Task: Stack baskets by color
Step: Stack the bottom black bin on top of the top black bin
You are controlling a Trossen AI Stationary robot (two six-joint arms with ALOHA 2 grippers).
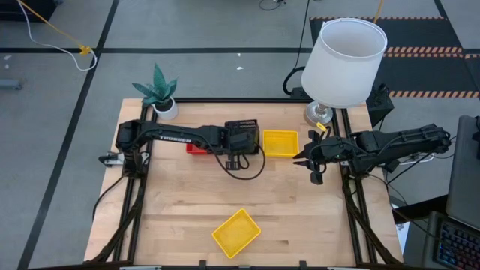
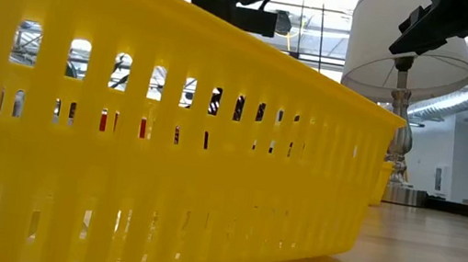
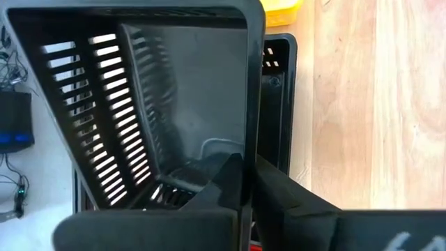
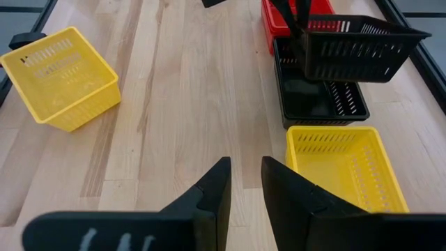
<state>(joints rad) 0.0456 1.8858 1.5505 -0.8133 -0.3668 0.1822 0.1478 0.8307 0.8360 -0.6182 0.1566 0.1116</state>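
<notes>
My left gripper (image 3: pixel 247 185) is shut on a black basket (image 4: pixel 359 45) and holds it over a second black basket (image 4: pixel 317 97) that stands on the table. Beside these, toward the table's left, a red basket (image 4: pixel 293 17) rests on the table. One yellow basket (image 4: pixel 345 167) stands beside the black one, toward the right arm. Another yellow basket (image 1: pixel 236 231) sits askew near the front edge and fills the low view. My right gripper (image 4: pixel 244 185) hovers open at the table's right side with nothing between its fingers. My left gripper pinches one side wall of the black basket at its rim (image 3: pixel 251 150), one finger inside the basket and one outside. The fingers slant down from the table's left. The basket hangs tilted and lifted clear above the black basket on the table.
A white lampshade (image 1: pixel 343 60) on a metal lamp stands at the table's back right corner, and a potted green plant (image 1: pixel 159 91) at the back left. Bare wood lies between the front yellow basket and the baskets at the middle of the table.
</notes>
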